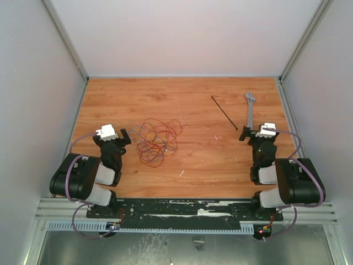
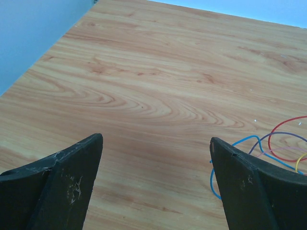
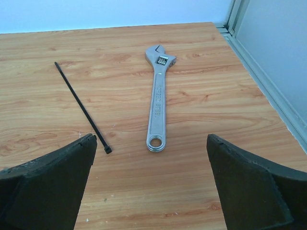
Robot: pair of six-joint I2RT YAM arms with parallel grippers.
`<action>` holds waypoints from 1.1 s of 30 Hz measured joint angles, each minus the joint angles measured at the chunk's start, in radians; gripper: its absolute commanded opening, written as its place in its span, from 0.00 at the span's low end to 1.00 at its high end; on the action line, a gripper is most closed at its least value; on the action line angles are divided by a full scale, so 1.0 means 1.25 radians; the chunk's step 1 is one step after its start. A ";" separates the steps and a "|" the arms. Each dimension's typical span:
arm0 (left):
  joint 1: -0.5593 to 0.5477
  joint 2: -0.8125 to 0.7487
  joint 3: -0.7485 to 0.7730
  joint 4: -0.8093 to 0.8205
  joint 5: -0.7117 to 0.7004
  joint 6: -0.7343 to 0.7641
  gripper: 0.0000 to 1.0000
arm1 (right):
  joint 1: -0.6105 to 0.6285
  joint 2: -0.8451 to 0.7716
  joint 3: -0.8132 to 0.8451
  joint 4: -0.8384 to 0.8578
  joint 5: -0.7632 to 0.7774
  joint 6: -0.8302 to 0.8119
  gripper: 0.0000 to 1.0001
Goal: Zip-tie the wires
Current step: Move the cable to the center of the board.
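The wires (image 1: 157, 139) lie in a loose red and dark tangle on the wooden table, left of centre. A few blue, red and purple loops (image 2: 283, 146) show at the right edge of the left wrist view. The black zip tie (image 1: 224, 112) lies straight at the back right; it also shows in the right wrist view (image 3: 80, 106), its head near the left finger. My left gripper (image 1: 126, 136) is open and empty, just left of the wires (image 2: 156, 143). My right gripper (image 1: 246, 132) is open and empty, just short of the zip tie's near end (image 3: 151, 143).
A silver adjustable wrench (image 1: 250, 109) lies right of the zip tie, its ring end toward my right gripper; it shows in the right wrist view (image 3: 158, 98). Grey walls and metal rails (image 1: 288, 118) enclose the wooden table (image 1: 198, 160) on three sides.
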 measured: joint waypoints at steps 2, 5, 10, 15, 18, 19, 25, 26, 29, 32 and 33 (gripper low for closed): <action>0.002 0.000 0.000 0.000 0.000 -0.001 0.98 | 0.000 0.000 0.000 0.000 0.000 0.000 0.99; 0.002 0.000 0.000 0.000 0.001 -0.002 0.98 | 0.000 0.000 0.000 0.000 0.000 0.000 0.99; 0.002 0.000 0.000 0.000 0.001 -0.002 0.98 | 0.000 0.000 0.000 0.000 0.000 0.000 0.99; 0.027 0.000 0.008 -0.019 0.015 -0.016 0.98 | 0.000 -0.088 0.051 -0.161 0.000 0.005 0.99; 0.047 -0.001 0.014 -0.027 0.026 -0.029 0.98 | 0.000 -0.183 0.172 -0.342 -0.021 0.038 0.99; 0.049 -0.003 0.014 -0.030 0.028 -0.031 0.98 | 0.001 -0.211 0.217 -0.394 -0.033 0.052 0.99; 0.050 -0.169 0.088 -0.261 0.042 -0.055 0.98 | 0.014 -0.288 0.419 -0.676 -0.085 0.143 0.99; 0.050 -0.215 0.128 -0.323 0.049 -0.078 0.98 | 0.016 -0.287 0.441 -0.717 -0.097 0.154 0.99; 0.048 -0.333 0.232 -0.464 0.094 -0.185 0.98 | 0.022 -0.282 0.482 -0.838 -0.132 0.175 0.99; 0.027 -0.408 0.329 -0.629 0.147 -0.294 0.98 | 0.026 -0.282 0.495 -0.930 -0.173 0.189 0.99; 0.014 -0.418 0.367 -0.694 0.163 -0.326 0.98 | 0.027 -0.283 0.495 -0.954 -0.185 0.193 0.99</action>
